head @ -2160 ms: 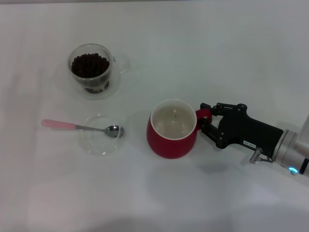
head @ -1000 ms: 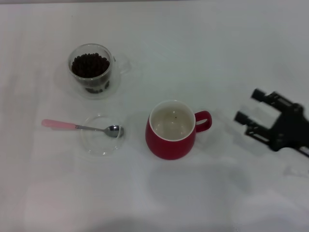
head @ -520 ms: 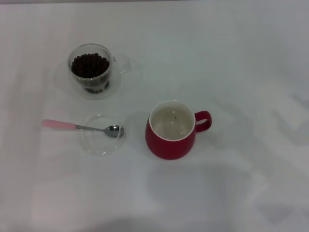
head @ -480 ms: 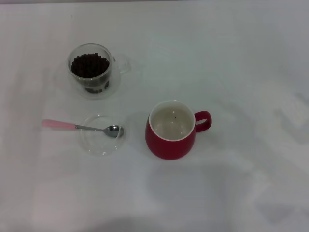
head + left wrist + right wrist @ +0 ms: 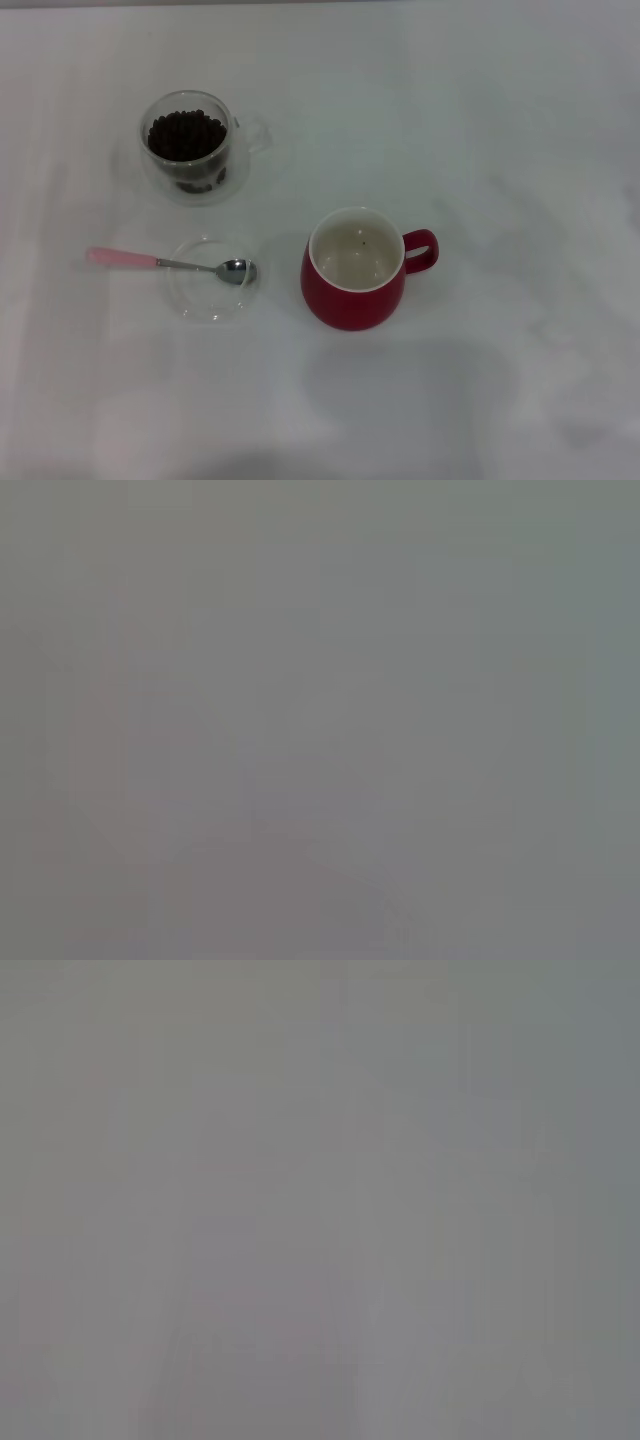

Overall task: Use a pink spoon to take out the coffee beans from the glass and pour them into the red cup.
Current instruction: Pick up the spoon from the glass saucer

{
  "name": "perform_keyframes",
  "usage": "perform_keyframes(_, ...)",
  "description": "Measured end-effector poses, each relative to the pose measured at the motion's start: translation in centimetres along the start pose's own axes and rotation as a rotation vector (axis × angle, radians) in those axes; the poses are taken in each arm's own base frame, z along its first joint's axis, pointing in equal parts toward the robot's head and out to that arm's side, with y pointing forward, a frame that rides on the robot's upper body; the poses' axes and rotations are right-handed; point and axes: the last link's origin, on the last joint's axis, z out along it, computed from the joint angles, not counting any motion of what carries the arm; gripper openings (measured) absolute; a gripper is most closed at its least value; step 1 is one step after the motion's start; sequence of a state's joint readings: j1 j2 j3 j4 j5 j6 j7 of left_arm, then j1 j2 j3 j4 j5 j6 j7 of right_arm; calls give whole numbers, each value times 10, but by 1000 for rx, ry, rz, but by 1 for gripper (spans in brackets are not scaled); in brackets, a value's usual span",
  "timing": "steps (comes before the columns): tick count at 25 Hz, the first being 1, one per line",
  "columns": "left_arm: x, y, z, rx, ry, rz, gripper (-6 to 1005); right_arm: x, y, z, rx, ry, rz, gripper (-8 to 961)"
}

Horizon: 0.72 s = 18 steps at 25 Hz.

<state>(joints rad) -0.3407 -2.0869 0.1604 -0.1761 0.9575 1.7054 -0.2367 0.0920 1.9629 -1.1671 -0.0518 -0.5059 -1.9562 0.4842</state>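
Observation:
In the head view the red cup [image 5: 355,270] stands upright right of the table's middle, its handle pointing right and its cream inside nearly bare. The glass [image 5: 190,147] stands at the back left, filled with coffee beans [image 5: 186,133]. The pink spoon [image 5: 165,263] lies left of the red cup, its metal bowl resting in a shallow clear dish [image 5: 213,279] and its pink handle pointing left. Neither gripper shows in the head view. Both wrist views show only a featureless grey field.
The white table [image 5: 500,150] fills the head view. The shallow clear dish lies between the glass and the table's near edge, left of the red cup.
My right gripper, which was at the red cup's handle, let go and drew away to the right until it left the view. The cup, glass and spoon have stayed put.

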Motion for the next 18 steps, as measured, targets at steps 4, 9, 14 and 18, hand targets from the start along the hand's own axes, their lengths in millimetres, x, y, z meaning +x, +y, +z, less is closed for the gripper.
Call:
perform_keyframes(4, -3, 0, -10, 12, -25, -160, 625, -5, -10, 0, 44, -24, -7, 766)
perform_keyframes(9, -8, 1, -29, -7, -94, -385, 624, -11, -21, 1, 110, -65, -10, 766)
perform_keyframes(14, -16, 16, -41, -107, -215, -586, 623, -14, -27, 6, 131, -90, -19, 766)
perform_keyframes(18, -25, 32, -49, -164, -321, -681, 625, -13, -30, 12, 126, -88, -15, 766)
